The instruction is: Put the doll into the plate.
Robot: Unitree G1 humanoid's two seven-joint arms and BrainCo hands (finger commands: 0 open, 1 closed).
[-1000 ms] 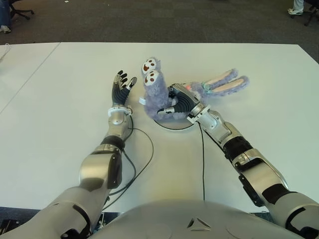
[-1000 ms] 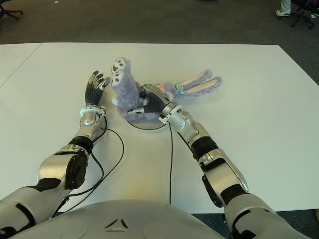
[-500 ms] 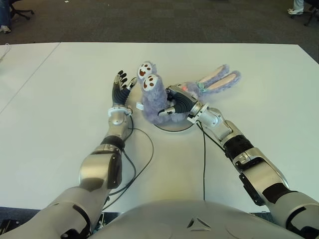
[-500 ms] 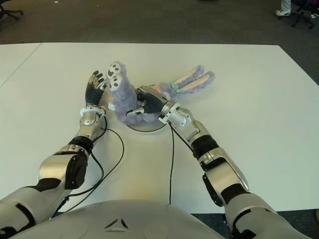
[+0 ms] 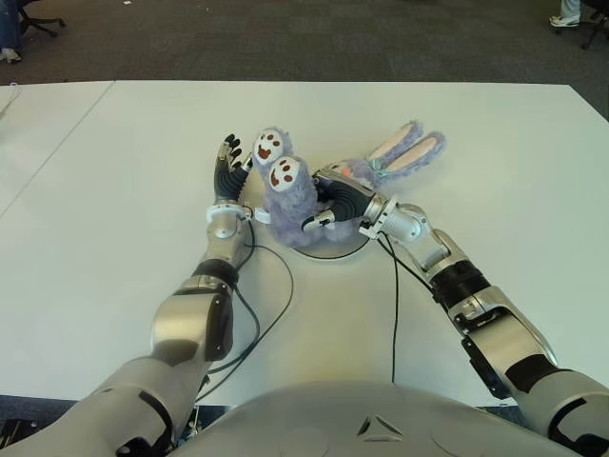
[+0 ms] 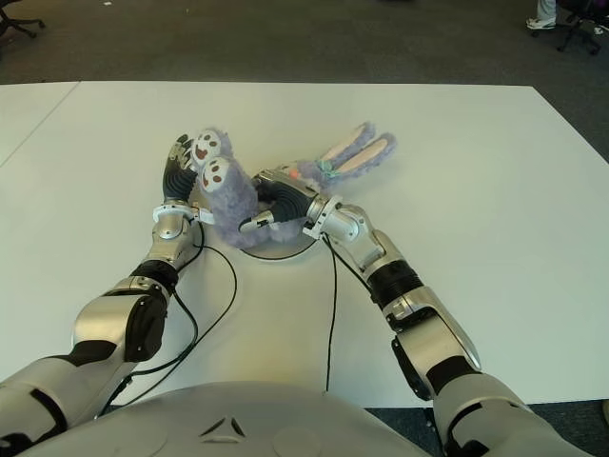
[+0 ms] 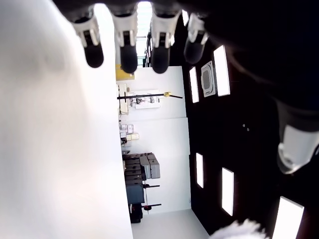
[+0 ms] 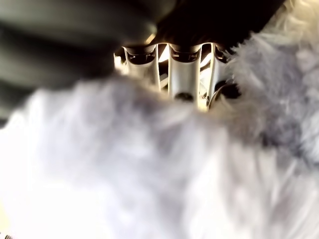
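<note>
Purple doll (image 5: 290,205), by the opened right hand (image 5: 333,202), has slid leftward over the plate (image 5: 338,249), toward the spread left hand (image 5: 228,167).

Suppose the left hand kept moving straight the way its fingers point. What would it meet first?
Most likely nothing solid: the left hand is open, fingers aimed up and away across the white table. The doll, lying by the opened right hand on the plate, sits just beside that line; depth is unclear, so its foot might brush.

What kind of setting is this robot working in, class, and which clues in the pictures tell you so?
Probably an office or lab. A large white table stands on dark carpet, with a wheeled office chair at the far edge. There the right hand is open by a purple doll on a plate; the left hand is open beside it.
</note>
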